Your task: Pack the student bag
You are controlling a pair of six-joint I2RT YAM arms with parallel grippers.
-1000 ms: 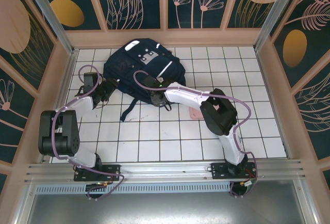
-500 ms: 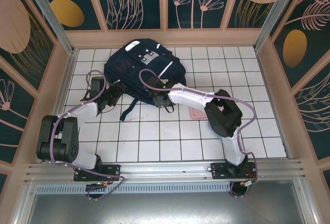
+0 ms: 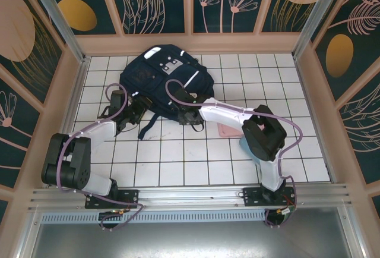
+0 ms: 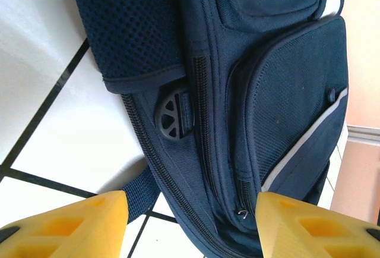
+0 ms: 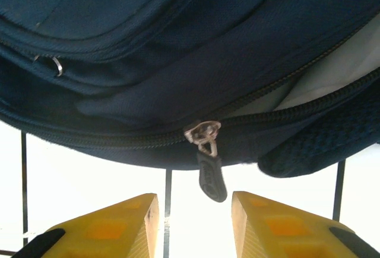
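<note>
Currently right hand [image 5: 193, 209] narrow, left hand [image 4: 191, 204] wide, both empty; loose zipper pull [image 5: 209, 178] on student bag [image 3: 159, 75] may dodge pinch.

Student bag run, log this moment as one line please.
student bag: lying on table | left gripper: open, at bag's side | right gripper: open, zipper pull just ahead, ungripped

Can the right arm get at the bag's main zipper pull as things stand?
Likely yes. The zipper pull hangs free at the edge of the student bag, straight ahead of the right gripper, whose jaws stand open and empty. The padded strap lies to one side, not across it.
</note>
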